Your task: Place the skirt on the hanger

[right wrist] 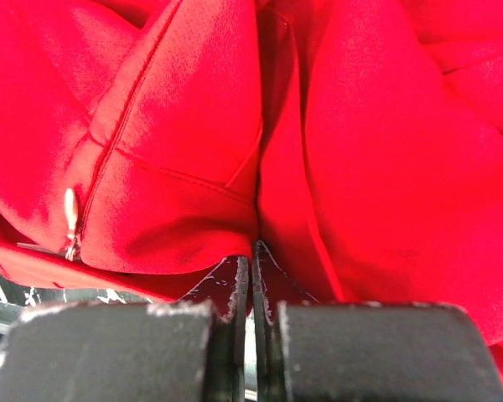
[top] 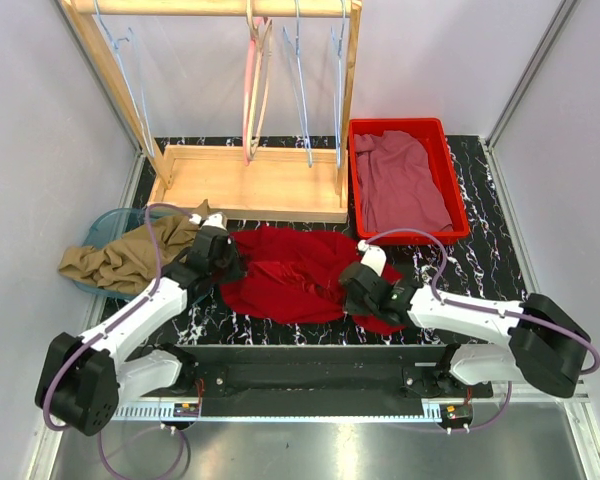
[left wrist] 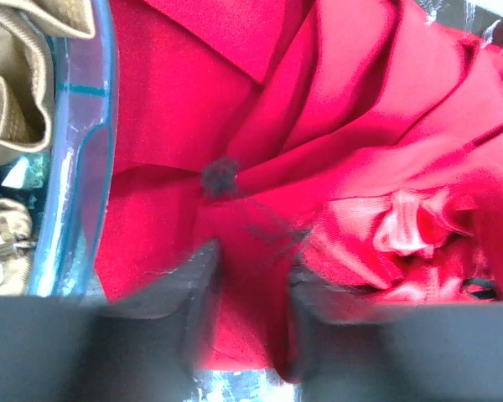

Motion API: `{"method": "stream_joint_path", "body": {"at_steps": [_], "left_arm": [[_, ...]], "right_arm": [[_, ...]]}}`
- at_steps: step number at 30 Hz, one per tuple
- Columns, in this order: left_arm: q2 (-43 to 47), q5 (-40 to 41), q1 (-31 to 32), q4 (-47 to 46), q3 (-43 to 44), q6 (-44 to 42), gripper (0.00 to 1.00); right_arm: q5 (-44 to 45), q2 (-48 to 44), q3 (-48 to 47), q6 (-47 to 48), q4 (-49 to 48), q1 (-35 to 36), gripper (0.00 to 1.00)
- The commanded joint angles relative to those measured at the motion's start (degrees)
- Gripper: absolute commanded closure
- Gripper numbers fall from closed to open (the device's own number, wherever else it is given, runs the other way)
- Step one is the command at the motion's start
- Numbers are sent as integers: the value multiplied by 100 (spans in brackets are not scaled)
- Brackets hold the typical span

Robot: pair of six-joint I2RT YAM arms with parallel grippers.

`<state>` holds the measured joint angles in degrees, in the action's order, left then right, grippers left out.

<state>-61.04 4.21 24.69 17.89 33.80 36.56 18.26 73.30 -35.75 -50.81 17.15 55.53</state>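
Observation:
The red skirt (top: 290, 275) lies crumpled on the black marbled table between my two grippers. My left gripper (top: 225, 258) is at its left edge. In the left wrist view its jaws (left wrist: 253, 276) are nearly closed, with a thick fold of the skirt (left wrist: 318, 126) between them. My right gripper (top: 352, 290) is at the skirt's right front. In the right wrist view its jaws (right wrist: 253, 251) are pressed together with the skirt (right wrist: 386, 151) creased at their tips, and a zipper pull (right wrist: 70, 226) shows to the left. A pink hanger (top: 255, 80) and blue hangers (top: 300, 90) hang on the wooden rack (top: 245, 185) behind.
A red bin (top: 462, 222) at the back right holds a mauve garment (top: 400, 180). A tan garment (top: 120, 260) lies in a blue basin (top: 100, 228) at the left, close to my left gripper. The basin rim (left wrist: 75, 167) also shows in the left wrist view.

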Motion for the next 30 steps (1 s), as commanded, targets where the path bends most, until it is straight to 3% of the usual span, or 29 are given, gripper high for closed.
{"method": "stream_joint_path", "body": {"at_steps": [1, 2, 7, 14, 19, 24, 27, 30], "left_arm": [[-154, 334, 19, 196, 548, -78, 88], [-128, 431, 19, 406, 740, -78, 100], [415, 792, 19, 908, 1470, -201, 100], [847, 1003, 27, 1875, 3385, -711, 100], [918, 986, 27, 2148, 4501, -966, 100], [830, 950, 27, 2210, 4908, -1036, 100], [795, 845, 27, 2210, 4838, -1010, 100], [856, 687, 27, 2097, 4208, -852, 100]], "right_arm": [[46, -464, 86, -96, 289, -33, 100], [133, -561, 16, -96, 385, -33, 100], [529, -1317, -651, 211, 1281, -33, 100], [1399, -1731, -2962, 1273, 2441, -33, 100], [1794, -1801, -4148, 1802, 2697, -25, 100], [1962, -1915, -4494, 2101, 2759, -33, 100], [1805, -2073, -4257, 1865, 2777, -33, 100], [1629, -2275, -3390, 1426, 2777, -33, 100]]}}
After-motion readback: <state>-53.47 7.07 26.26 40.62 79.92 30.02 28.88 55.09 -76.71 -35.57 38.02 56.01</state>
